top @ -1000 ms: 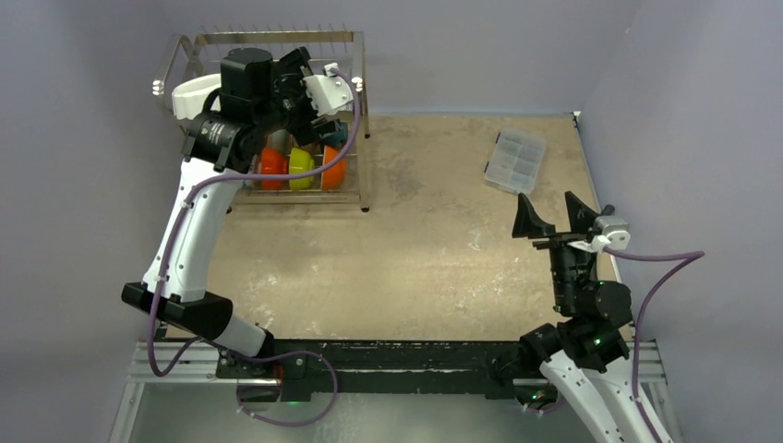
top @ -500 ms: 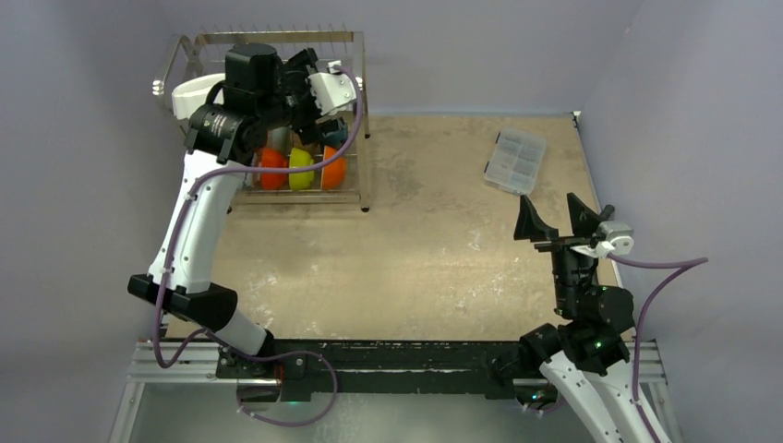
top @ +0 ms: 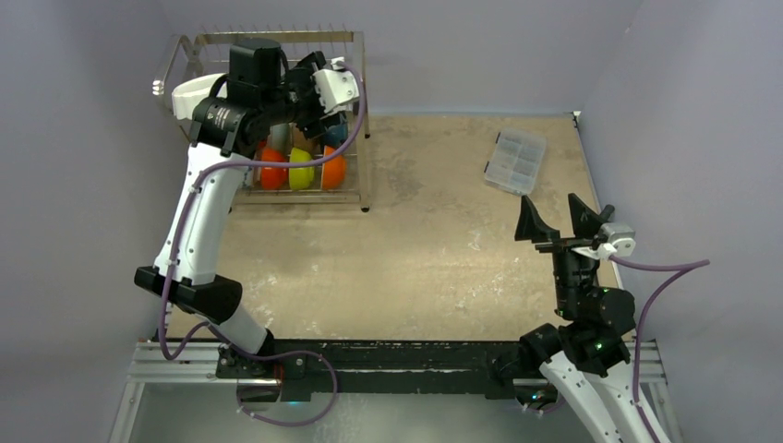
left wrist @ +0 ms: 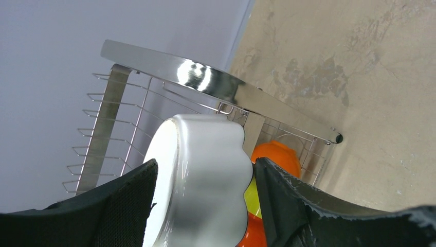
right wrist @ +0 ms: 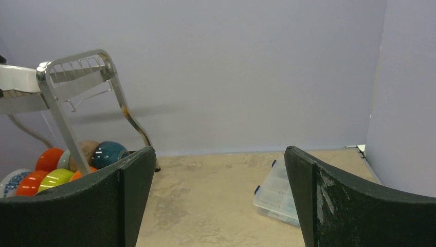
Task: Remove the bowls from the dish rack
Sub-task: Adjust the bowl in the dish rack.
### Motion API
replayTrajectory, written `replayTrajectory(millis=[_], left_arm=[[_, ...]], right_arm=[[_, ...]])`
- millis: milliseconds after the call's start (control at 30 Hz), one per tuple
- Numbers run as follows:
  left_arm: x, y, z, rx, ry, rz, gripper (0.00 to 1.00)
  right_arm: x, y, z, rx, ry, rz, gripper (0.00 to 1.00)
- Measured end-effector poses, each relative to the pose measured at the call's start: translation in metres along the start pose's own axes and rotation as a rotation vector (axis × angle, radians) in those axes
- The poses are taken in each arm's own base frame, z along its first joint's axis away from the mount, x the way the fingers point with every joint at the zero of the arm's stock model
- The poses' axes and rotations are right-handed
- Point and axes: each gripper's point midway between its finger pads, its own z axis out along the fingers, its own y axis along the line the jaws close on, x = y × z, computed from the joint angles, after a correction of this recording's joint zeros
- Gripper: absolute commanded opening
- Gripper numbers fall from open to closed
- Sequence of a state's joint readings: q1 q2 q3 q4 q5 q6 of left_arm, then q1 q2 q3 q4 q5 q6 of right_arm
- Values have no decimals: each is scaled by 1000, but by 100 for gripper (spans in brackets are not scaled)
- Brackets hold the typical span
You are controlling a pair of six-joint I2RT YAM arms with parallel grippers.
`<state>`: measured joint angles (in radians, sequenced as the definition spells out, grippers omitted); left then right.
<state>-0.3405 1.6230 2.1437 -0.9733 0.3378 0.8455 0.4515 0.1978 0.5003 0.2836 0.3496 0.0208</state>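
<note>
Barely started: no bowl gripped yet, all still in the rack

Nearest, by the near right corner of the desk (top: 415,268), the right gripper (top: 552,214) hangs wide open with nothing in it, so it has no part in the job for now. The middle of the desk shows only tan surface, with no bowl set down on it. Toward the far right edge lies a clear compartment box (top: 515,161), which is not a task item. At the far left corner stands the dish rack (top: 277,37), with the left arm reaching into it. The left gripper (left wrist: 205,167) is part open around a white scalloped bowl (left wrist: 198,206), one finger to each side, the bowl on edge just below the rack's top bar. The lower tier holds orange bowls (top: 271,169), a yellow-green bowl (top: 301,169) and a teal bowl (right wrist: 109,152). The right wrist view adds a tan bowl (right wrist: 87,148) and a blue-patterned bowl (right wrist: 7,182). My read is that the first bowl is about to be gripped and still in the rack, so nearly everything is left to unload.
</note>
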Motion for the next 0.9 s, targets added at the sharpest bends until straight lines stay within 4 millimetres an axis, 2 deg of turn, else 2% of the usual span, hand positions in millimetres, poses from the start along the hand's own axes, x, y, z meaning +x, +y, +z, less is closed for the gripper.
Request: replayTrajectory(millis=[267,633,667,767,900], left_arm=[[-6,-1,0,13,-22,-8,69],[7,-5,15,36,11,-28,66],[7,-4,16,37,11,-28,65],[5,-3,15,33,6,-27,43],[-5,2,12,19,-26,-15,35]], right_arm=[[-1,0,0,0,-3,-1,99],[-1,0,0,0,-3,-1,99],[-1,0,0,0,-3,-1,99],[-1,0,0,0,-2,-1,99],[-1,0,0,0,-2,-1,99]])
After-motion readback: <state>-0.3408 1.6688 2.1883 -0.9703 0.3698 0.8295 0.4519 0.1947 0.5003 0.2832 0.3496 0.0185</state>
